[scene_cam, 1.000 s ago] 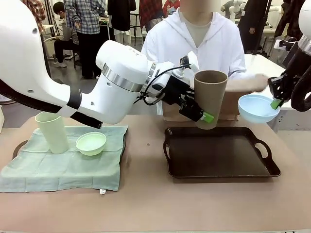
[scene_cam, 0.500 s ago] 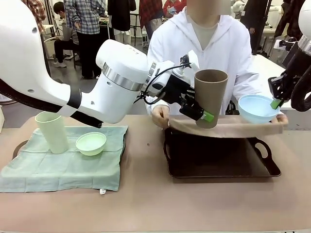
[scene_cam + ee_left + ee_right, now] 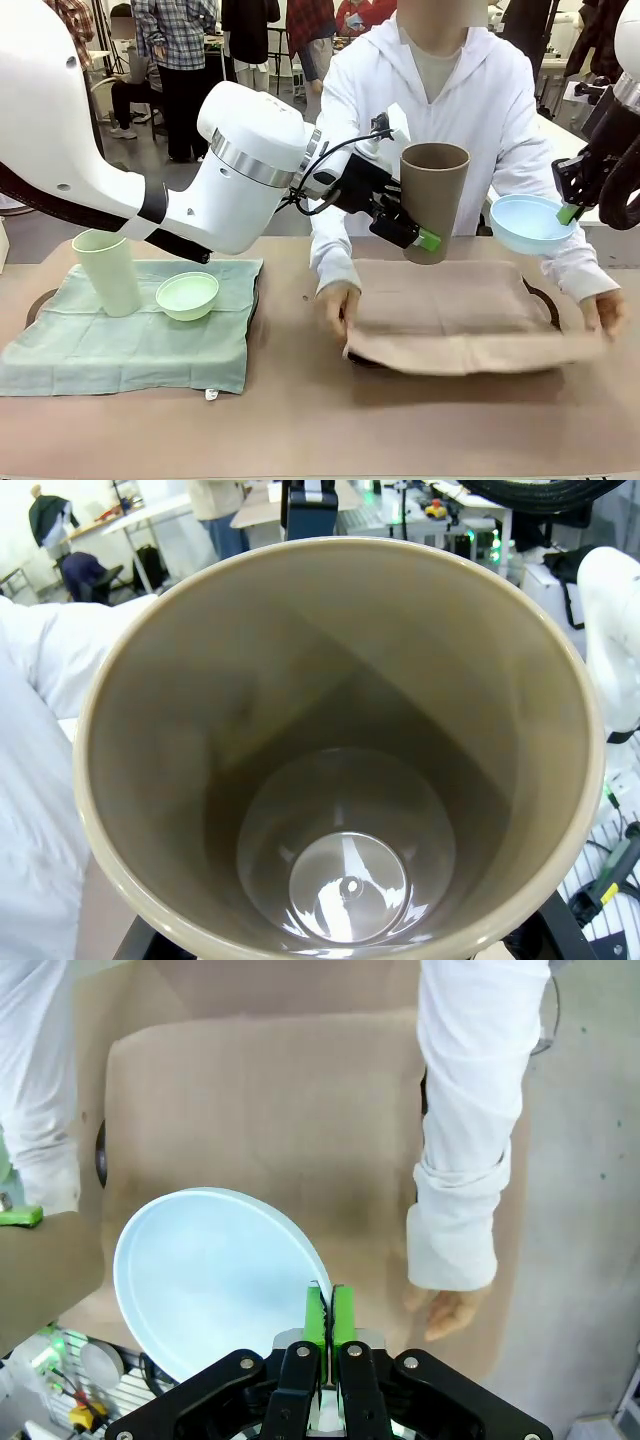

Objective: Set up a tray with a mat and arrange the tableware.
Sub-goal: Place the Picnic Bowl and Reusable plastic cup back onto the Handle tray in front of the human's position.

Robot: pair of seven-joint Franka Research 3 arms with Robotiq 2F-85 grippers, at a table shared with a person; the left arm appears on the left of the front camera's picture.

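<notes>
My left gripper (image 3: 420, 238) is shut on the brown tumbler (image 3: 433, 200), held upright in the air above the tray; the left wrist view looks straight down into the brown tumbler (image 3: 340, 750). My right gripper (image 3: 570, 212) is shut on the rim of the light blue bowl (image 3: 527, 222), held above the tray's right end; the bowl (image 3: 215, 1275) hangs over the mat in the right wrist view, pinched by the gripper (image 3: 329, 1315). A person's hands (image 3: 338, 305) spread a tan mat (image 3: 450, 315) over the dark tray (image 3: 543, 295), almost covering it. The pale green tumbler (image 3: 108, 272) and mint bowl (image 3: 187, 295) stand at the left.
A green cloth (image 3: 130, 335) lies at the left over another tray, under the pale green tumbler and mint bowl. The person leans across the far edge, one sleeve (image 3: 455, 1140) reaching over the mat. Bare tabletop (image 3: 300, 420) runs along the front.
The person has drawn the tan mat forward and down over the dark tray, hands now at its near corners. Both grippers hold still with the tumbler and bowl.
</notes>
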